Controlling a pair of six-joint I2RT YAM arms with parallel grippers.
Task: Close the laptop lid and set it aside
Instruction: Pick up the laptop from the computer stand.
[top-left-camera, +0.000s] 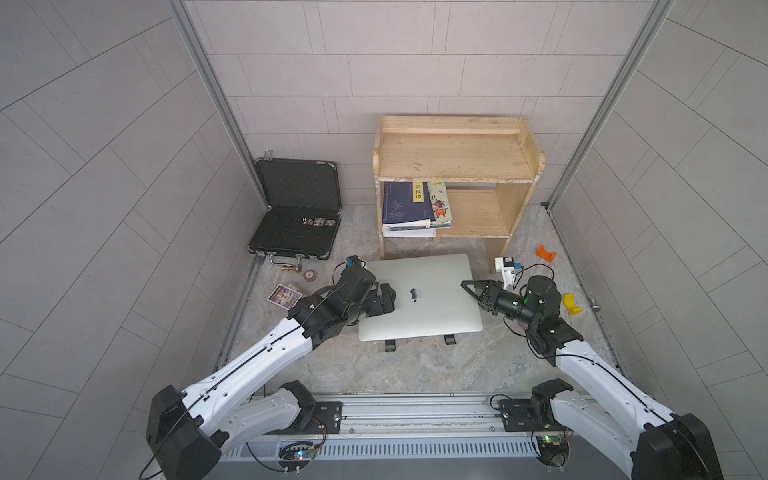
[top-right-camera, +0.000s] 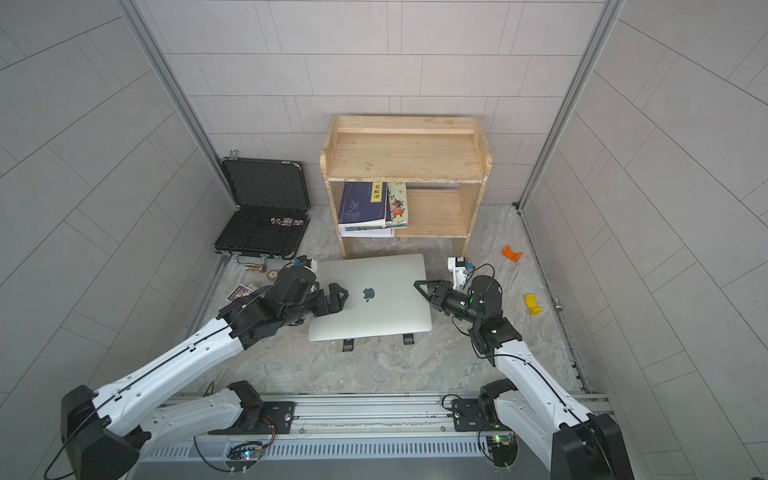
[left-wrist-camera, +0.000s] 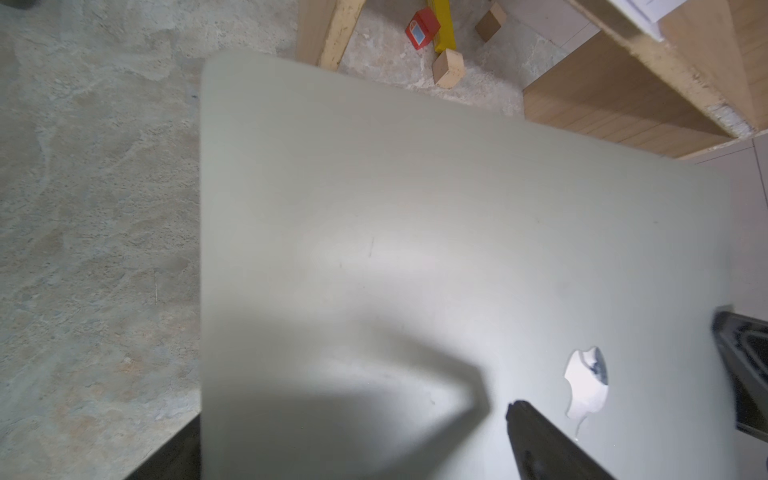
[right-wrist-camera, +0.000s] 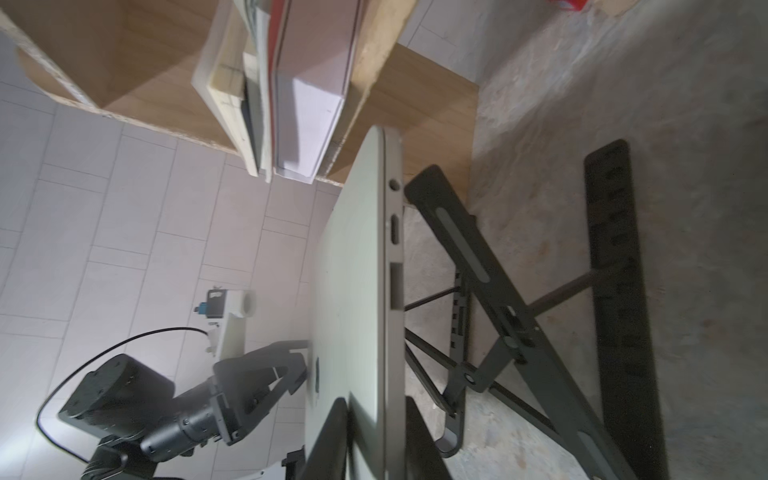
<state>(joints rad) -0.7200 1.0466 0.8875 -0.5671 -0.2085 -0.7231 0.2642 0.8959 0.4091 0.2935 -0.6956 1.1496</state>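
The laptop is raised mid-frame above a black stand, its silver lid shut flat, far edge close to the wooden shelf and bare worktop open below it. My left fingers are spread wide about the laptop's left edge, one above the lid and one beneath. My right fingers straddle its right edge, narrow, but whether they clamp it I cannot tell.

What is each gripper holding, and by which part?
The right gripper pinches the laptop by its side edge; the left gripper is open, holding nothing.
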